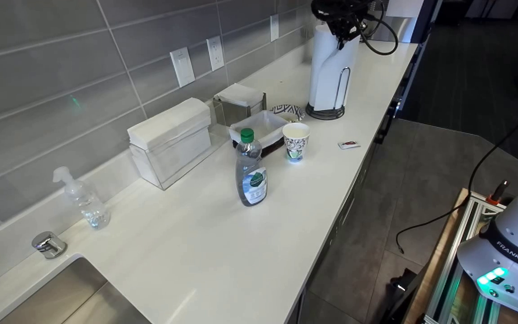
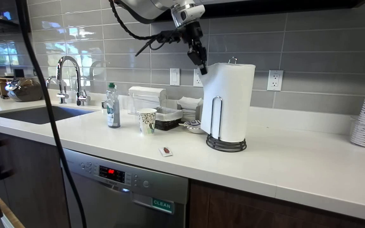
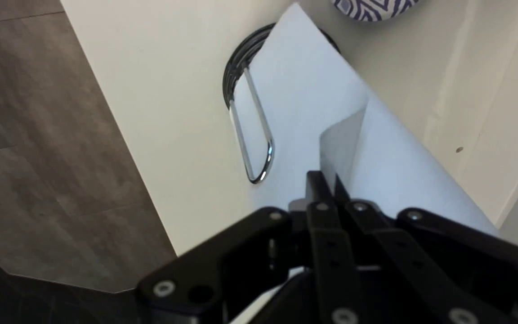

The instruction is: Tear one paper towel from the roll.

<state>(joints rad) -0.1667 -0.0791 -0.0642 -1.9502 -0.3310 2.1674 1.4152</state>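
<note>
The roll stands upright on its dark wire holder near the back wall, and also shows in an exterior view. My gripper is at the roll's upper edge, with its fingers pointing down. The paper towel has its top corner drawn out from the roll to the fingertips. In the wrist view the gripper's fingers are close together with a folded edge of the paper towel pinched between them. The rest of the sheet still lies against the roll.
The holder's wire arm stands in front of the roll. A patterned bowl, a lined basket, a paper cup and a soap bottle stand beside it. A small packet lies near the counter's front edge.
</note>
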